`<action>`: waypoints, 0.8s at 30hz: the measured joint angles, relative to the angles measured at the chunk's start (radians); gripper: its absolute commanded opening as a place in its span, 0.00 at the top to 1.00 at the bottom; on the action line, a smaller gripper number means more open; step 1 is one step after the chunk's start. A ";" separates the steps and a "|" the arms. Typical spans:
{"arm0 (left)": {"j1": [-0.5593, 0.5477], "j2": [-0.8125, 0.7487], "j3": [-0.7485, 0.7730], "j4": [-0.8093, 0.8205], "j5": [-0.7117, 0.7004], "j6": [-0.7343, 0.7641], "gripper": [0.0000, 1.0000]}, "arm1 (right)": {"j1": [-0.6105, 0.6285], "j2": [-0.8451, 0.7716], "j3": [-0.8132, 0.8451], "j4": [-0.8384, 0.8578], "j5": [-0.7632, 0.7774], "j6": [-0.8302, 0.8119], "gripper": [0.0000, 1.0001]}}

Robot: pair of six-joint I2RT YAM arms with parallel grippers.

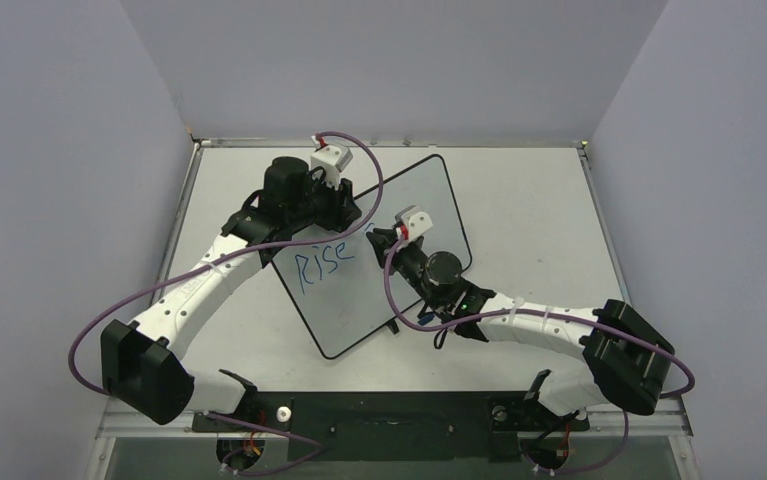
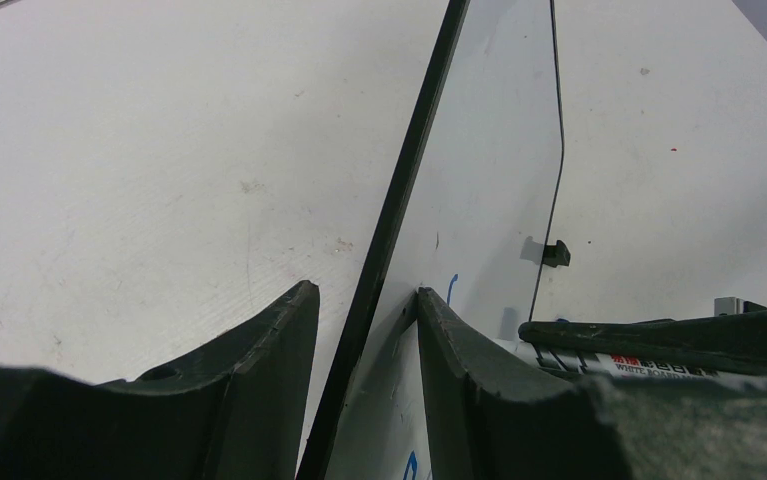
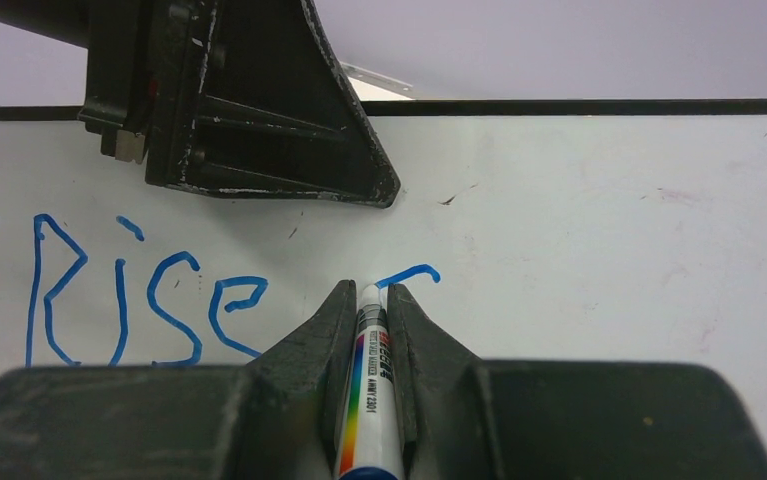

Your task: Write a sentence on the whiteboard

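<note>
room: pale lilac walls (image 1: pixel 59 150) on three sides, plain off-white table (image 1: pixel 539 250) in the middle, a bit scuffed up close
whiteboard (image 1: pixel 359 300): sitting mid-table between the two arms, turned diagonally in the top view, thin black frame, rounded corners, and it's up on its edge rather than flat
foot (image 2: pixel 556 253): one small black foot shows at the board's far edge in the left wrist view
sentence (image 1: pixel 321 268): only "Rise" in blue on the left part of the board, letters pretty wobbly tbh
stroke (image 3: pixel 409 273): short blue curved line just right of the "e", right at the pen tip
left gripper (image 2: pixel 364 292): about a third open and straddling the board's top edge, frame running between the fingers, one finger flat against the writing face above "Rise", the other behind, so it looks clamped on the board
right gripper (image 3: pixel 369 292): squeezed tight around a marker, in front of the writing face
marker (image 3: pixel 369 390): white barrel with a rainbow stripe and whiteboard marker print, poking out past the fingertips, tip touching the board beside the new stroke
rest of the board: blank white to the right, just faint smudges
</note>
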 measured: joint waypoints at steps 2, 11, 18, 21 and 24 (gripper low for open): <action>0.000 0.000 0.000 0.000 0.000 0.000 1.00 | 0.003 0.000 0.000 0.000 0.000 0.001 1.00; 0.000 0.000 -0.004 0.003 -0.003 0.000 1.00 | 0.009 -0.005 -0.018 -0.008 0.012 0.001 1.00; 0.000 0.000 -0.006 0.005 -0.004 0.000 1.00 | 0.010 -0.025 -0.043 -0.037 0.035 0.000 1.00; 0.000 -0.002 -0.008 0.005 -0.004 0.000 1.00 | 0.010 -0.033 -0.048 -0.049 0.050 -0.002 1.00; 0.000 -0.002 -0.008 0.005 -0.003 0.000 1.00 | 0.010 -0.037 -0.048 -0.061 0.068 -0.005 1.00</action>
